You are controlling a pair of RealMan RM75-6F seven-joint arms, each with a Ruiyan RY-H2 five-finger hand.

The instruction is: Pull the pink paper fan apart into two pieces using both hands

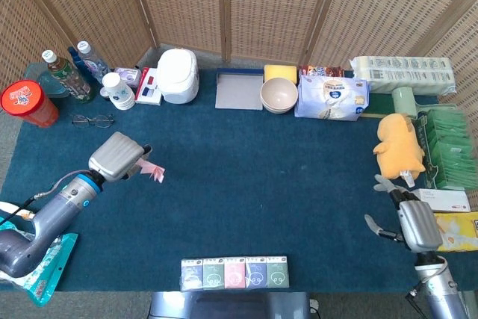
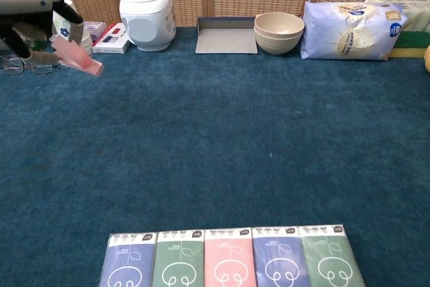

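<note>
Left hand [image 1: 116,159] clamped on pink paper fan [image 1: 152,171], raised above blue surface [image 1: 261,177], right hand [image 1: 413,223] fingers apart, holding nothing, near yellow plush [image 1: 399,147].

A table covered in dark blue carpet-like cloth [image 1: 254,184] is shown under even, soft light. It is enclosed at the back and sides by folding woven rattan screen panels [image 1: 276,9] set in wooden frames. A strip of grey floor [image 1: 246,63] is seen at the screen's foot.
</note>
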